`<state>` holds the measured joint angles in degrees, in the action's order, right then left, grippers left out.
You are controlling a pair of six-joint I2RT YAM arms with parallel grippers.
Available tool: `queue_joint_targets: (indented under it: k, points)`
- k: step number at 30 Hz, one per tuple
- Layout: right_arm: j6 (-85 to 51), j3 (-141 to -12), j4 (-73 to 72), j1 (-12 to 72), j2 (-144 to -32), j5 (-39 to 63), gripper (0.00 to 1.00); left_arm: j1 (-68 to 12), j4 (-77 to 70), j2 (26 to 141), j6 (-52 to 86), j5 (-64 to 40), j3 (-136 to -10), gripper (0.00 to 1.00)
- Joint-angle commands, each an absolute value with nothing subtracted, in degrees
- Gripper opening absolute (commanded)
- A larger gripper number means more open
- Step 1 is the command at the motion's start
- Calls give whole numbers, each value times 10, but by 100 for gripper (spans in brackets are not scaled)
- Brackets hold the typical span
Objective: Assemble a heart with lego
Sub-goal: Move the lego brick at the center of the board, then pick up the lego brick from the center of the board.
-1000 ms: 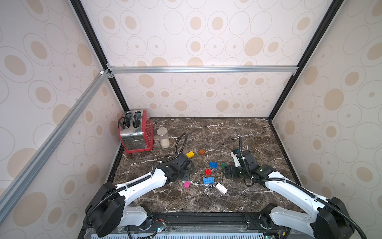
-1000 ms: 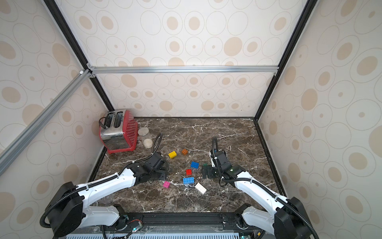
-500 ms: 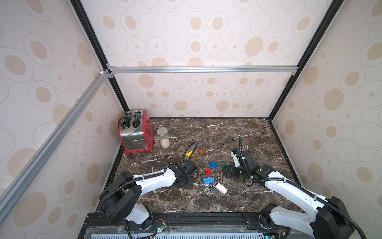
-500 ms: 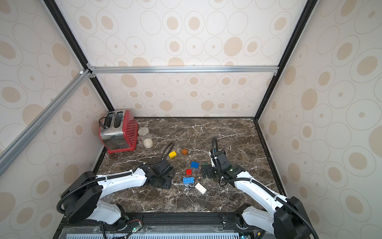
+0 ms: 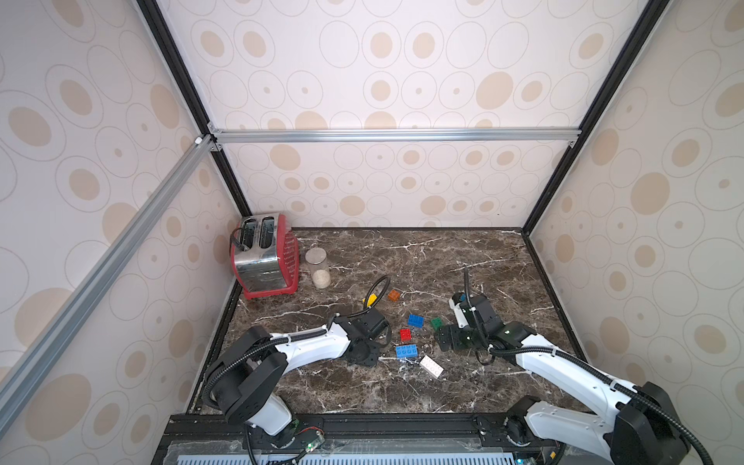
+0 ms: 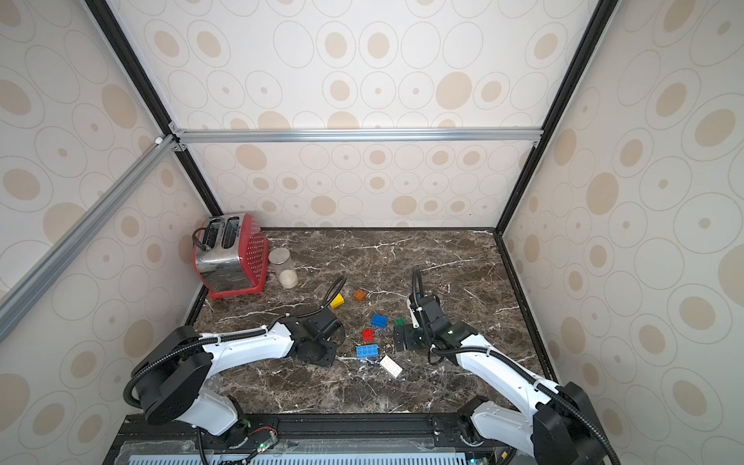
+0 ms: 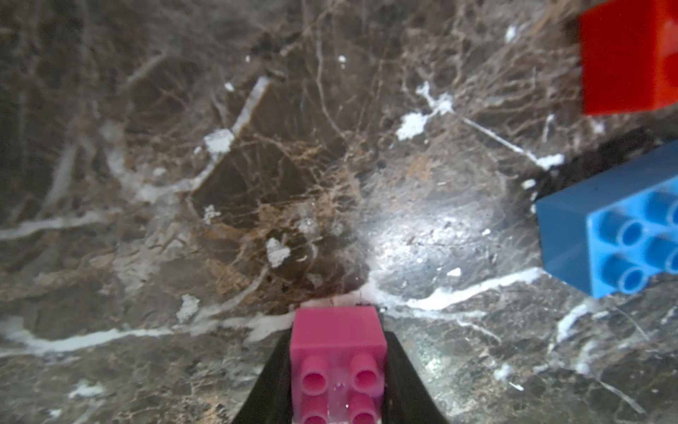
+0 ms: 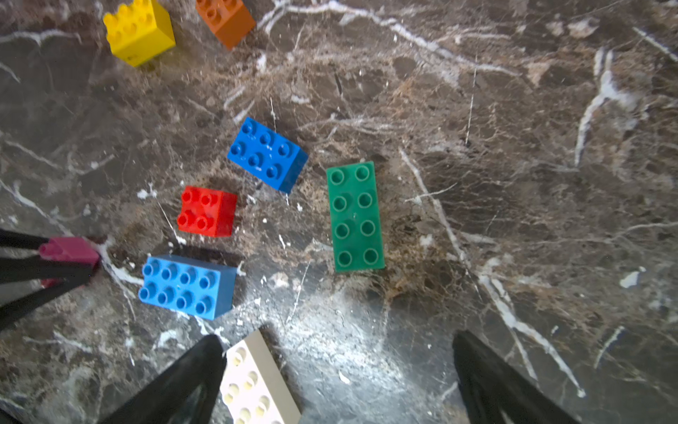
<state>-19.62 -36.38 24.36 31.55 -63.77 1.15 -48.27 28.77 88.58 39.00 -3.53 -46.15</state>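
Between the pinching fingers of the left claw (image 7: pixel 337 339), the pink brick (image 7: pixel 337 370) sits low at the table (image 7: pixel 257 183). Seen in a top view, the long blue brick (image 5: pixel 406 351) lies close at 3 o'clock, its long axis running 9 to 3. Beyond it, the right claw (image 8: pixel 339 339) hangs wide, empty, beside the white brick (image 8: pixel 253 381).

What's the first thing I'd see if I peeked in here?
Probably the bright lego bricks scattered across the middle of the dark marble table. The left gripper is pinching a little pink brick, and a shiny red toaster stands in the far left corner.
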Motion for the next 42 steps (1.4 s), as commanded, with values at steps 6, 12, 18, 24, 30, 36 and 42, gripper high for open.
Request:
queue_joint_targets:
  k: [6,12,18,24,30,36,42]
  points:
    - [-154,-380,270,352,-668,82,87,-504,325,912,442,-24,-509,29]
    - [-137,-415,293,399,-722,31,83,-505,366,894,430,-5,-533,52]
    - [-127,-461,351,434,-775,15,79,-503,406,835,408,19,-549,76]
    - [-145,-464,393,482,-805,6,78,-464,377,790,399,-2,-511,77]
    - [-143,-478,414,497,-855,-14,75,-433,367,772,384,-10,-482,77]
    - [-142,-496,420,508,-887,-42,67,-431,335,780,390,-26,-461,77]
    - [-129,-511,415,511,-894,-34,63,-431,330,780,392,-29,-452,77]
